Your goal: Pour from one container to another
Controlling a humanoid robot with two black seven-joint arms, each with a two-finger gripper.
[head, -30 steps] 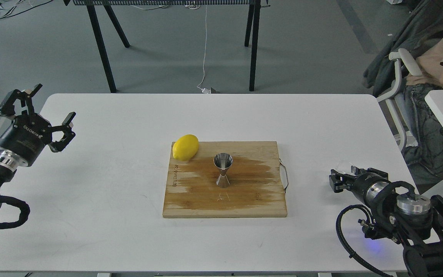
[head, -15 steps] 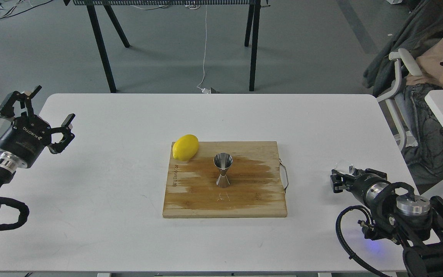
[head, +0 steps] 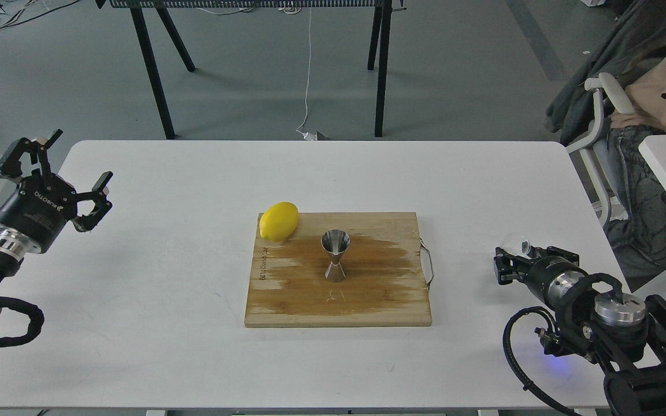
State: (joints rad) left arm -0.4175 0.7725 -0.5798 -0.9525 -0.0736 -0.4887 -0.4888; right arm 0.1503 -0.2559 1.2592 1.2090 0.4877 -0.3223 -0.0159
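The steel hourglass jigger (head: 335,254) stands upright in the middle of the wooden cutting board (head: 367,300). The small clear glass cup (head: 517,244) is at the right side of the table, held at the tip of my right gripper (head: 512,258), which is shut on it well to the right of the board. Over the table's left edge, far from the board, my left gripper (head: 73,167) is open and holds nothing.
A yellow lemon (head: 278,221) lies on the board's far left corner. The board has a metal handle (head: 428,263) on its right side. A seated person and a chair (head: 605,110) are beyond the table's right edge.
My right gripper with the glass cup has lifted slightly and shifted a little toward the far side. The left arm has barely moved.
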